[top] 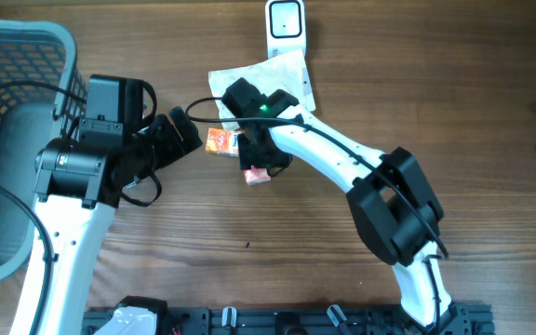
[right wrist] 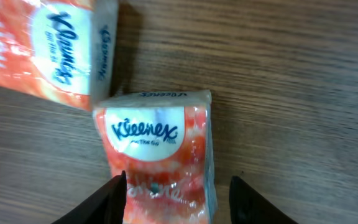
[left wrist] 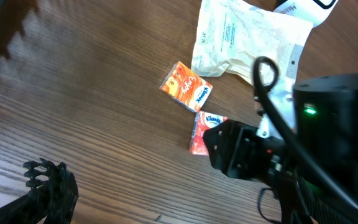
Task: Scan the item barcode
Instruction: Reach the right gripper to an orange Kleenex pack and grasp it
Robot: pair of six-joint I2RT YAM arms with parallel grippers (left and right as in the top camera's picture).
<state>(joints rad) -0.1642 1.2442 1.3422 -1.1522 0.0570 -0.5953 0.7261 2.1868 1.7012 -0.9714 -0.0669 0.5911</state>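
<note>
**Kleenex pack (right wrist: 157,155) between the right gripper (right wrist: 178,183) jaws, not clamped**

Overhead: the pack lies mid-table, mostly hidden under the right gripper, with only a pink corner showing. Second Kleenex pack (top: 221,141) is just left of it, between the two grippers. Left gripper (top: 189,130) points at it from the left, jaws wide, holding nothing. Scanner (top: 286,20) is at the far edge, with the white bag (top: 270,74) just near of it. Basket (top: 26,37) is at the left edge.

Left wrist: both packs lie flat on the wood, corner to corner, seemingly touching. The bag lies beyond them. Both own fingers are in frame.

Right wrist: the only view with grip detail. The jaws are part open and straddle the pack's near end. One finger is at its edge, with a slim gap at the other. Logo face is up.
</note>
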